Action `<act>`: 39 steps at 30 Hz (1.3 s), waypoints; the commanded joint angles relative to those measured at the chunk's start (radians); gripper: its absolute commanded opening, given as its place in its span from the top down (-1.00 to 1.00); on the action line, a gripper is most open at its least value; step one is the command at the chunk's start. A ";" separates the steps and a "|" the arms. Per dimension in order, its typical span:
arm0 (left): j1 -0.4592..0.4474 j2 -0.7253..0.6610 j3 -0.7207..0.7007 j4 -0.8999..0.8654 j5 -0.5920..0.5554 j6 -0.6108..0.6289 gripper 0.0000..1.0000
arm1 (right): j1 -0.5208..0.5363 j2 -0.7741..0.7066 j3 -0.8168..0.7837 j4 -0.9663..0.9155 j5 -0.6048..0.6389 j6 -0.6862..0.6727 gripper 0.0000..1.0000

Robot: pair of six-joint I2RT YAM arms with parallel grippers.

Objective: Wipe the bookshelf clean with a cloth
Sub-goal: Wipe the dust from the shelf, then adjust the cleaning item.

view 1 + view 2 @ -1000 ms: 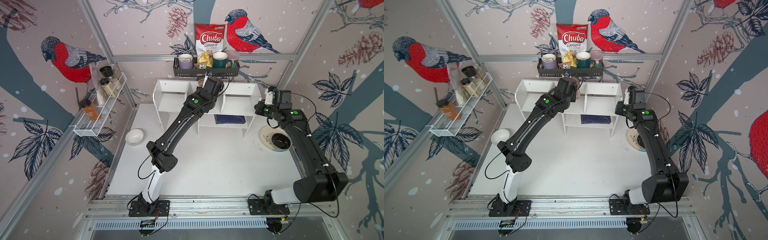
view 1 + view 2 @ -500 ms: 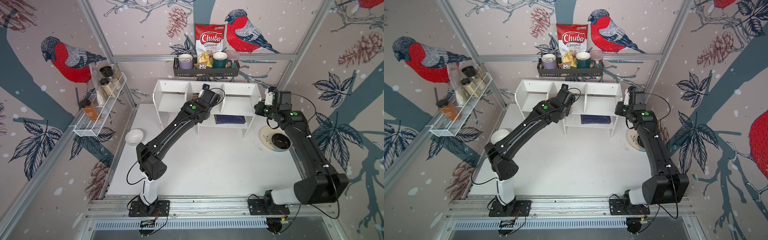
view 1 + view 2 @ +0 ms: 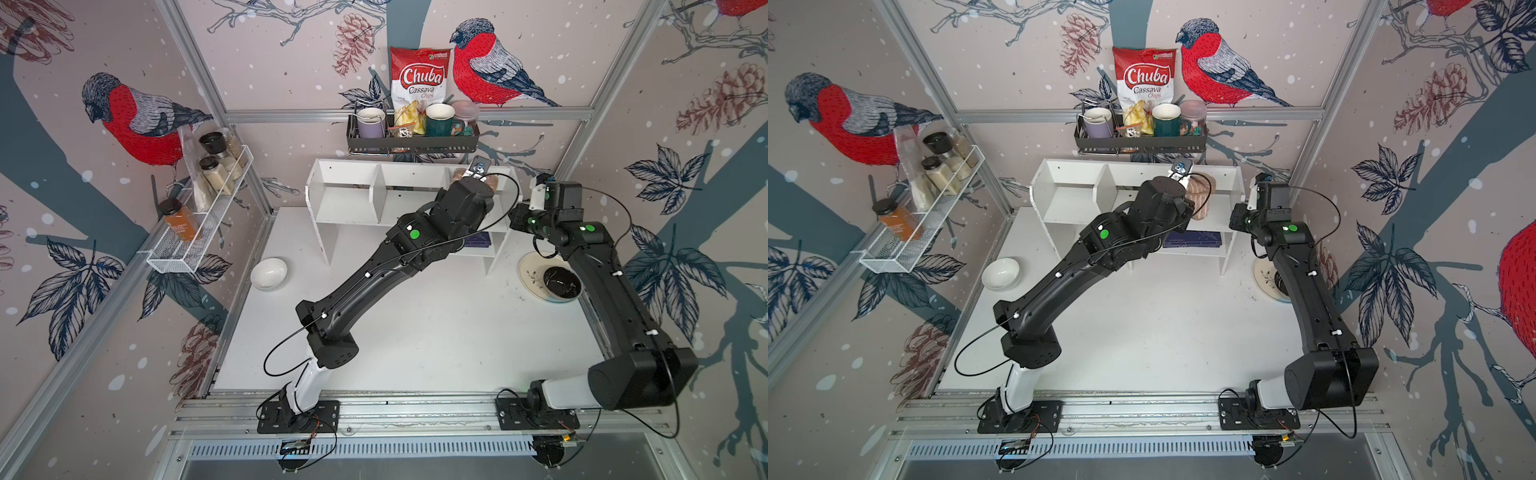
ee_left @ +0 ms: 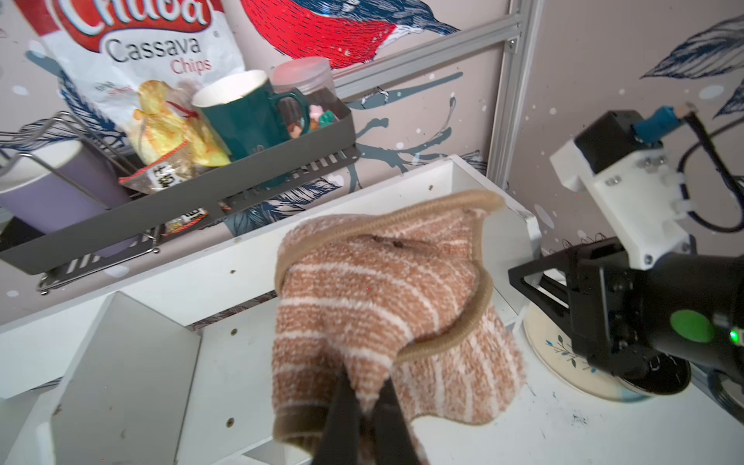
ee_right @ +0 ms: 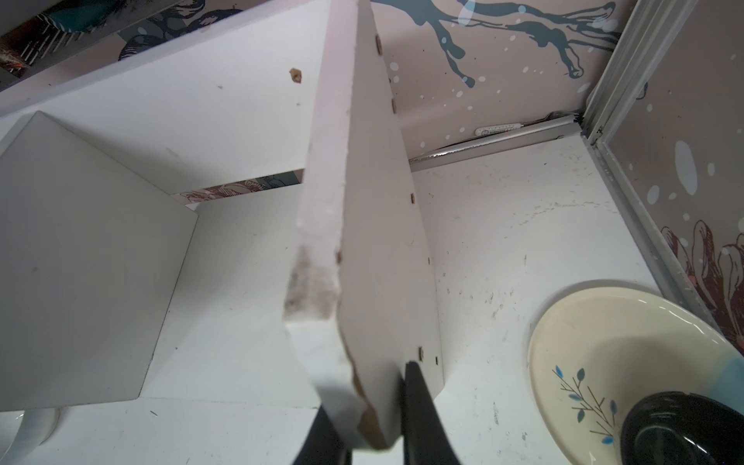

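risks first. the left gripper (image 4: 364,406) has its jaws pinched fully together on just one fold of the soft beige-tan terry cloth with thin pale stripes (image 4: 382,306). a hard drag against a divider could likely pull the fabric out of that pinch. the cloth is bunched into a lump with its rolled hem sticking out, so only a small patch would meet the surface and corners may get missed. the black wire wall rack (image 3: 411,145) with mugs and a chips bag hangs just above the shelf's back, and a raised wrist could knock it.

the right gripper (image 5: 374,426) has its jaws nearly closed, clamped across the end panel of the wide white wooden bookshelf (image 3: 353,199), right at the panel's chipped front edge. if that hold slips, i'd expect the unit to shift under wiping pressure. the cream plate (image 3: 530,270) carrying a black bowl (image 3: 559,284) sits near the right arm and could get bumped.

the cloth is in the upper compartment nearest the right arm. cannot tell if it presses on that compartment's floor. the bookshelf stands at the back of the table. its white paint is scuffed with dark specks, and brown core shows at the chip. a dark blue book (image 3: 1192,240) lies on the lower shelf.
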 commanded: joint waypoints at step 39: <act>0.320 -0.659 -0.961 0.600 0.616 -0.242 0.23 | 0.295 -0.114 0.082 0.298 -0.342 0.336 1.00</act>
